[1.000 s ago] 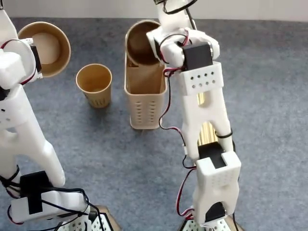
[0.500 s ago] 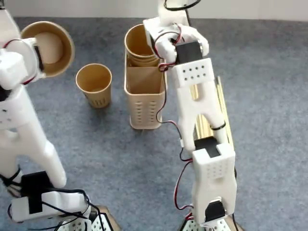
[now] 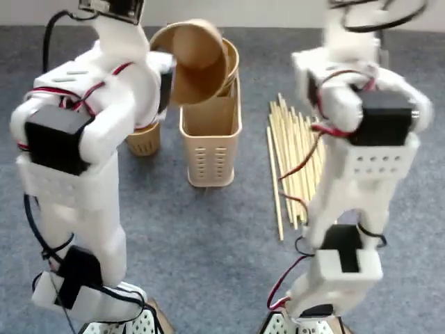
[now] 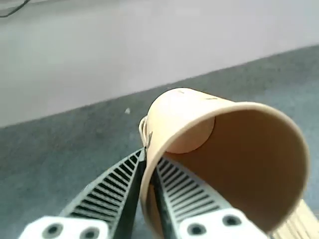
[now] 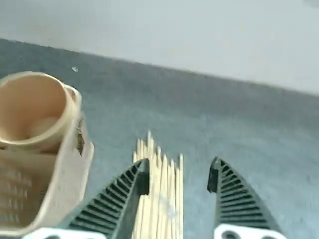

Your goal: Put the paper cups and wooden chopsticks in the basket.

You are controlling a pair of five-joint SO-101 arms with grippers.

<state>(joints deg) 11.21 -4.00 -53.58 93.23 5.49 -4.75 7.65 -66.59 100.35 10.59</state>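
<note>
While the left gripper [image 4: 147, 155] is clamped on the wall of the held cup [image 3: 197, 59], one finger inside the rim and one outside, we read that cup as mid-delivery: it hangs tilted just over the far end of the basket [image 3: 208, 149] and is not yet released. We count two seated cups [image 3: 234, 64] already in that far end, their rims showing beside the held one, so the held cup looks set to nest into them. The fourth cup [image 3: 144, 138] stands upright on the table [image 3: 208, 236] beside the basket, partly hidden by the left arm, and nothing is gripping it. The chopsticks [image 3: 295, 163] lie in a loose bundle on the table on the basket's other side, none in the basket as far as we can see. The right gripper [image 5: 179, 172] hangs above them with its jaws spread, holding nothing. Our estimate: two cups done, one nearly done, one cup plus all the chopsticks left.
</note>
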